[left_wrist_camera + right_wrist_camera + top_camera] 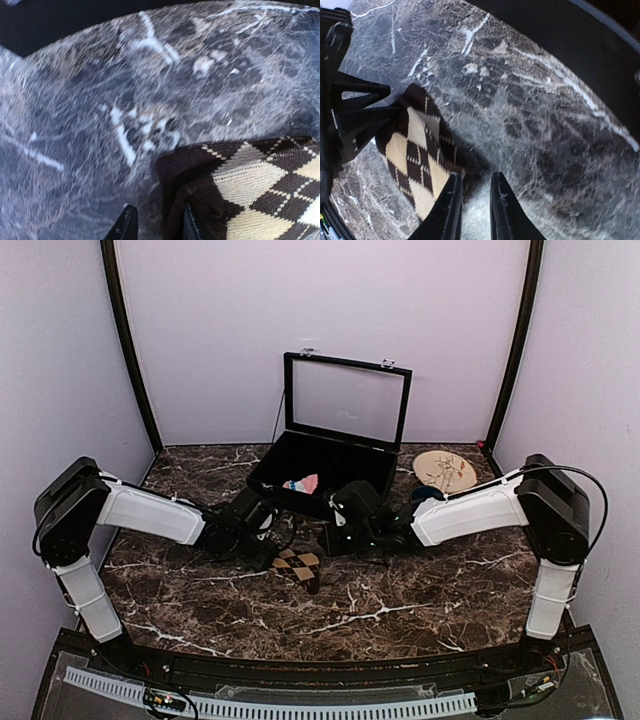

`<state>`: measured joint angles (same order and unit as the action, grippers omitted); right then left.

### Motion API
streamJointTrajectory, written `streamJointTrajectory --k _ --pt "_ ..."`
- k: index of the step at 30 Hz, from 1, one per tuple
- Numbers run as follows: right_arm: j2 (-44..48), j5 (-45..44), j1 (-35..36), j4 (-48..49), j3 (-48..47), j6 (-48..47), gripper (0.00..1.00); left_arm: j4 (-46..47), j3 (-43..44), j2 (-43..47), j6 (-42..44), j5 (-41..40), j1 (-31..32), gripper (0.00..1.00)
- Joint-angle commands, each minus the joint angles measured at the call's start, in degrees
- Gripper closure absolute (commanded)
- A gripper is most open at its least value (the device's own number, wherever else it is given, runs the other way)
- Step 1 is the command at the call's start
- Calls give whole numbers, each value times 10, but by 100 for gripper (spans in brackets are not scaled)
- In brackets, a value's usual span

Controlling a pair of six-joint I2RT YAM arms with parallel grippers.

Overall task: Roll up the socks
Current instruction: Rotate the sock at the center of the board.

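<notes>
Where the dark brown argyle sock [298, 565] lies flat on the marbled tabletop [400, 605], about midway between your two arms, you have both hands low beside it. It is spread out, not rolled, and its tan diamonds face up.

Your left hand [268, 552] sits at the sock's left end. From the left wrist camera, its fingers [125, 227] stand partly apart. The sock's dark edge lies against the inner side of one finger, and bare tabletop shows in the rest of the gap, so the fabric is not clamped. The right wrist camera shows those same fingers at the sock's edge.

Your right hand [475, 210] is at the sock's other side. Its fingers are close together with only a narrow slit between them, and nothing is in that slit. The sock lies just beside one finger; you cannot tell whether they touch.

The pink sock [302, 483] lies apart from all this, inside the open black case [345, 465] behind the hands, whose glass lid stands upright. A round tan plate [445, 472] rests on the tabletop just right of the case.
</notes>
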<state>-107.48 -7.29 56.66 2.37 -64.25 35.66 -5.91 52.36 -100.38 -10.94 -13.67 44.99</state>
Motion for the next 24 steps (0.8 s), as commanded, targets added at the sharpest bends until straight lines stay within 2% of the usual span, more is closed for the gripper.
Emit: streamJointTrajectory --k 1,10,24 --pt "-28 16 -15 -8 -44 -39 81 34 8 -30 58 37 -2 68" --pt "-17 27 -19 4 -4 -31 83 79 50 -63 115 72 -3 66" --pt "20 39 -9 34 83 11 85 126 99 -114 136 122 -3 62"
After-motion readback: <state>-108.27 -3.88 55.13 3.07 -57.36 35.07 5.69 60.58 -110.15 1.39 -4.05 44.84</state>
